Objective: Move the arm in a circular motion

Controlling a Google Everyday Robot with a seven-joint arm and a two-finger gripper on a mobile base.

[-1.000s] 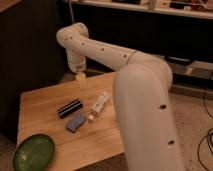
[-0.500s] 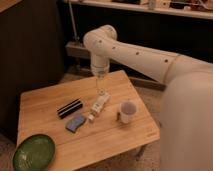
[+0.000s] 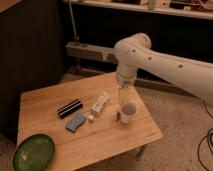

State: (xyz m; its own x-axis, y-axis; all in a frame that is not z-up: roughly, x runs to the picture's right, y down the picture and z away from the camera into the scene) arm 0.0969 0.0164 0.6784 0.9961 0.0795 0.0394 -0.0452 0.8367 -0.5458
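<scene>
Much circling is probably remaining. My arm is holding the end effector above the right-hand cup; whether it is wide or narrow, I cannot tell.

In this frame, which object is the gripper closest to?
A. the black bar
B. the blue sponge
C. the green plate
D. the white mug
D: the gripper hangs down from the arm just above the white mug near the right edge of the table.
</scene>
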